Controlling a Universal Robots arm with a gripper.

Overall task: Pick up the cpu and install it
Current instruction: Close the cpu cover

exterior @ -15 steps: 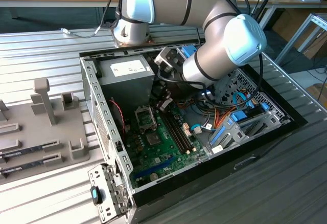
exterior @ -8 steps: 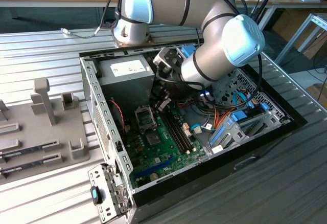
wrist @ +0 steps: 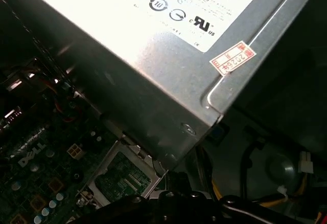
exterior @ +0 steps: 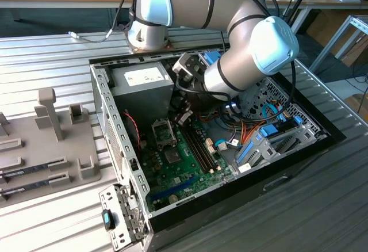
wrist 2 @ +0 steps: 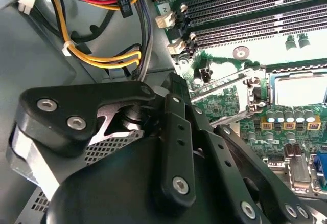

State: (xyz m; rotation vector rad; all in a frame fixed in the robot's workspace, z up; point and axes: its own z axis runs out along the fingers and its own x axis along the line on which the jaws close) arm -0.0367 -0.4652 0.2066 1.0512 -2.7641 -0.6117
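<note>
Across the ribbed metal tabletop [exterior: 57,50], a grey moulded fixture [exterior: 34,142] holds dark memory sticks [exterior: 34,167] flat in its slots. Next comes the open computer case [exterior: 115,131] with its perforated sheet-steel wall. Inside it is the power supply [exterior: 141,82], a dull silver box with a paper label.

The tool [exterior: 183,117] hangs just beside that box and close above the CPU socket [exterior: 163,132]. It is shut, but whether it is carrying anything I cannot tell, as its matte black bolted links [wrist 2: 179,147] hide the business end.

The cpu I cannot pick out for sure. In the second wrist view the socket's square well [wrist 2: 299,88] is washed pale, with the thin steel frame [wrist 2: 225,81] apparently swung open beside it.

The work seems to be at the socket. Doing it well, I judge, means swinging the raised frame down over the chip, and staying clear of the box edge and the stiff orange and yellow cables [wrist 2: 102,60].

Further right are the long black memory slots [exterior: 201,148], the glossy arm [exterior: 241,39] and a drive cage [exterior: 276,137] with blue plastic tabs.
</note>
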